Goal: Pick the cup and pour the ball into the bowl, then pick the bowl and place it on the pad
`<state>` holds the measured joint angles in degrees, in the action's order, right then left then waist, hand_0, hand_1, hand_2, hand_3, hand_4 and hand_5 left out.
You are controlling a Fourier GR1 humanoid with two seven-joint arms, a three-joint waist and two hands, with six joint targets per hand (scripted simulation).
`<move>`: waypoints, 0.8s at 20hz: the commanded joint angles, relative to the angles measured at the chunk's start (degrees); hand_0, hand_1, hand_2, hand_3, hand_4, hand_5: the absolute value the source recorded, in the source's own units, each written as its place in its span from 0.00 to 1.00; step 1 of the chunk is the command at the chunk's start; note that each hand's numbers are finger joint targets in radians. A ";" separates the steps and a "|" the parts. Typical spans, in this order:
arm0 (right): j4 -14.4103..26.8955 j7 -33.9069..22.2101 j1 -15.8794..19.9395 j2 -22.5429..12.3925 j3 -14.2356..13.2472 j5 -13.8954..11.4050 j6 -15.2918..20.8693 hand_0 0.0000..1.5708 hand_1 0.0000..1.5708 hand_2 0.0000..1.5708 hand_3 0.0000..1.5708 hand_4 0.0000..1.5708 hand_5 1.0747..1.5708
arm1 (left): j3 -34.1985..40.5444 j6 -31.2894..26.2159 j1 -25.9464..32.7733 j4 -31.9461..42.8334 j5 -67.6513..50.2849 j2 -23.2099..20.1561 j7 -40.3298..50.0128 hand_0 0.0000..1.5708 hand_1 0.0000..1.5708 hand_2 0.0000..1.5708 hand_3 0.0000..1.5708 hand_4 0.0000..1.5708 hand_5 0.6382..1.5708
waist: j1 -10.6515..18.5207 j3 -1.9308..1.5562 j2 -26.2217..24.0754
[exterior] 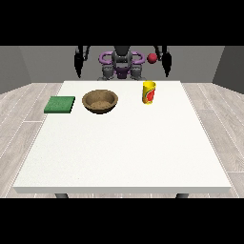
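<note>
Light is bright and even, seemingly from overhead. The white table (124, 152) is a uniform pale sheet in front of both hands. The cup (149, 91), just forward of the hand at the view's right (166, 64), casts only a faint, tight shadow at its base. So does the bowl (100, 101), forward of the hand at the view's left (78, 64) (its hollow is evenly lit). The wall (43, 59) behind the hands is a dimmer grey, and both hands read as dark shapes.

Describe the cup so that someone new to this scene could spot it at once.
On the white table, look along the far edge near the robot. The cup stands upright right of the brown bowl: the only tall yellow thing, with a red mark on its side.
</note>
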<state>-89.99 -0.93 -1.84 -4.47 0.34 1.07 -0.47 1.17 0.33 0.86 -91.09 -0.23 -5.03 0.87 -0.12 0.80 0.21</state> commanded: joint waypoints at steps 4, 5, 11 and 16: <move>-5.28 -4.01 0.40 -2.39 -0.91 0.15 -0.03 0.00 0.00 0.00 0.00 0.00 1.00 | 0.39 -0.60 -0.56 -5.15 -0.45 -2.14 4.23 0.00 0.00 0.00 0.00 0.00 0.99 | -0.37 -0.56 -13.13; -5.93 -4.79 0.65 -2.84 -0.97 0.19 -0.22 0.00 0.00 0.00 0.00 0.00 1.00 | 0.38 -0.78 -0.82 -5.71 -0.56 -2.45 5.02 0.00 0.00 0.00 0.00 0.00 0.99 | -0.49 -0.54 -14.52; -7.07 -4.08 -0.13 -10.76 -12.43 13.97 -11.19 0.00 0.00 0.00 0.00 0.00 1.00 | 10.39 -4.91 -5.48 -9.13 -13.65 -5.86 9.31 0.00 0.00 0.00 0.00 0.00 0.98 | -1.94 -0.80 -9.22; -8.14 -3.63 1.40 -9.14 -13.37 13.38 -9.71 0.00 0.00 0.00 0.00 0.00 1.00 | 13.43 -10.56 -0.96 -6.38 -16.24 -6.67 1.19 0.00 0.00 0.00 0.00 0.00 0.97 | -0.13 -0.78 -5.11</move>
<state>-96.53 -4.27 -0.87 -13.79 -11.91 13.97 -10.37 11.57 -6.38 -2.53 -98.93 -13.75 -10.54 6.34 -0.82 0.02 -7.01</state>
